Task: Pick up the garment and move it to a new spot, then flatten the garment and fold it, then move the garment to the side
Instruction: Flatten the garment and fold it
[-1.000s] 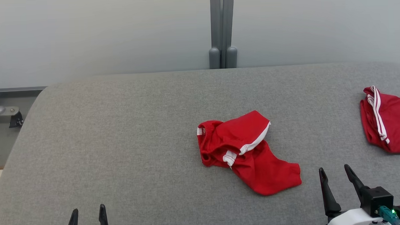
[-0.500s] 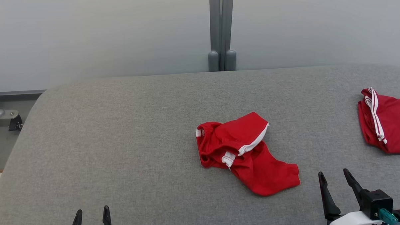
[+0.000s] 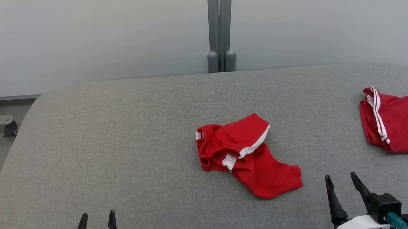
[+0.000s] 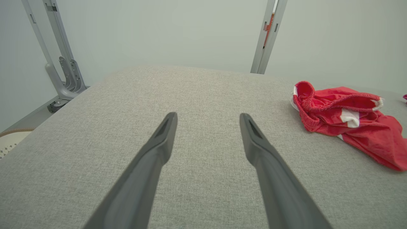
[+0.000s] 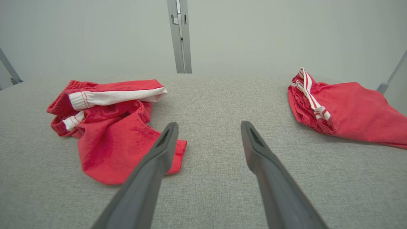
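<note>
— Where do we find the garment?

— We see the garment point(image 3: 246, 155) lying crumpled near the middle of the grey padded table point(image 3: 123, 137). It is red with white trim. One end is bunched around an elastic band, and a flatter part trails toward our near right.

— And our pincers?

— Both stand open with nothing between the fingers. Our left gripper point(image 3: 97, 213) sits at the near edge, well apart from the garment, which lies off to its right in the left wrist view. Our right gripper point(image 3: 340, 175) is near the garment's trailing corner, and in the head view we see a strip of bare table between them. In the right wrist view one finger crosses in front of that corner, so from there we cannot tell the gap.

— Anything else on the table?

— We see a second red garment point(image 3: 392, 125) with white stripes at the far right, running past the edge of the head view, well apart from the first. Behind the table a grey post point(image 3: 218, 26) rises against a pale wall point(image 3: 86, 37).
</note>
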